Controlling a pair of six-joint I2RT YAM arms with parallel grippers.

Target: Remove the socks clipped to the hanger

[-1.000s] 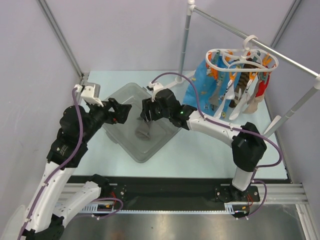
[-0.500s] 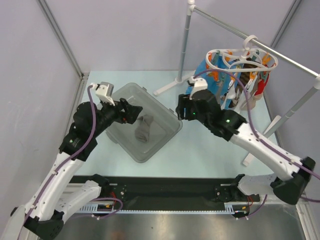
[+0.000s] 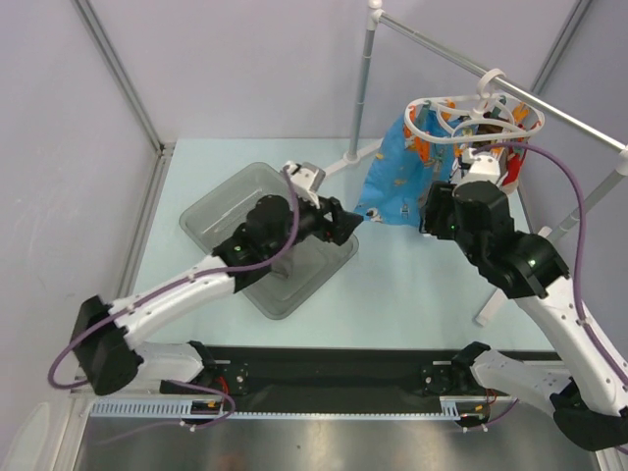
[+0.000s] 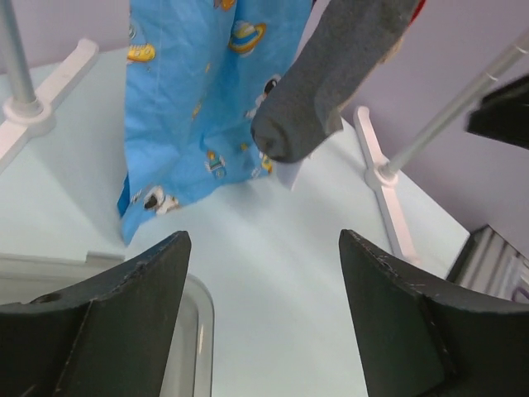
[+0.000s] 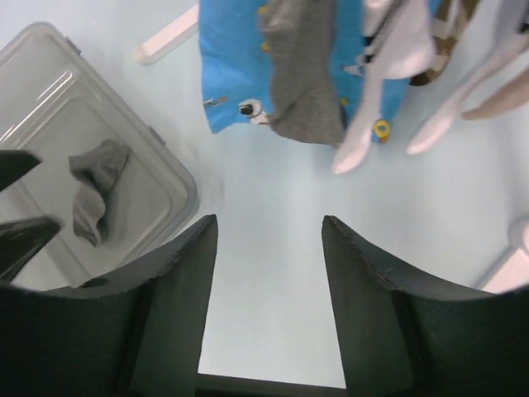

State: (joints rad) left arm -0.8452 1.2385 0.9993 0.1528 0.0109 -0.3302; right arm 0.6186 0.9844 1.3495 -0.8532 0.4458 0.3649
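Observation:
The white ring hanger point(image 3: 469, 110) hangs on the metal rail with socks clipped under it. A bright blue printed sock point(image 3: 397, 182) hangs lowest, with a grey sock point(image 4: 331, 83) beside it. White socks point(image 5: 388, 66) and a brown striped sock point(image 5: 446, 33) hang behind. My left gripper point(image 3: 343, 224) is open and empty, just left of the blue sock point(image 4: 190, 107) and pointing at it; its view point(image 4: 264, 248) shows bare table between the fingers. My right gripper point(image 3: 435, 211) is open and empty in front of the hanger, above the table point(image 5: 269, 227).
A clear plastic bin point(image 3: 211, 211) sits at the left with a grey sock point(image 5: 91, 194) lying in it. The silver rail point(image 3: 559, 116) is on a stand with white feet point(image 4: 384, 190) and a post point(image 3: 361, 88). Frame walls enclose the table.
My left arm swung right from beside the bin to the blue sock. My right arm drew back from the bin to the hanger, leaving a grey sock in the bin.

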